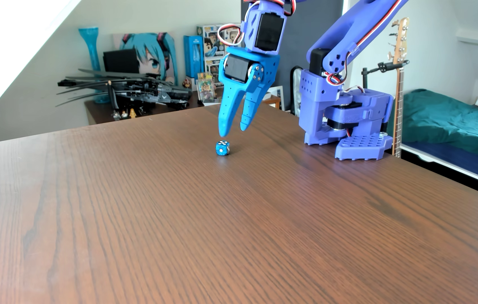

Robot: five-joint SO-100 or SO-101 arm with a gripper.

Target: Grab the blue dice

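Observation:
The blue dice [222, 148] is a tiny marbled-blue cube with white pips, resting on the brown wooden table [232, 228] near its middle. My gripper [235, 132] is light blue and points down, hanging just above and slightly behind the dice. Its two fingers are spread apart and hold nothing. The left fingertip [224, 130] hangs right above the dice's top face with a small gap between them. The right fingertip [245, 125] is further back and to the right.
The arm's purple base [349, 128] stands at the table's back right edge. Behind the table are a dark model aircraft [144, 90], boxed figures, a bass guitar [398, 87] and a bed [451, 122]. The table's far edge runs close behind the gripper.

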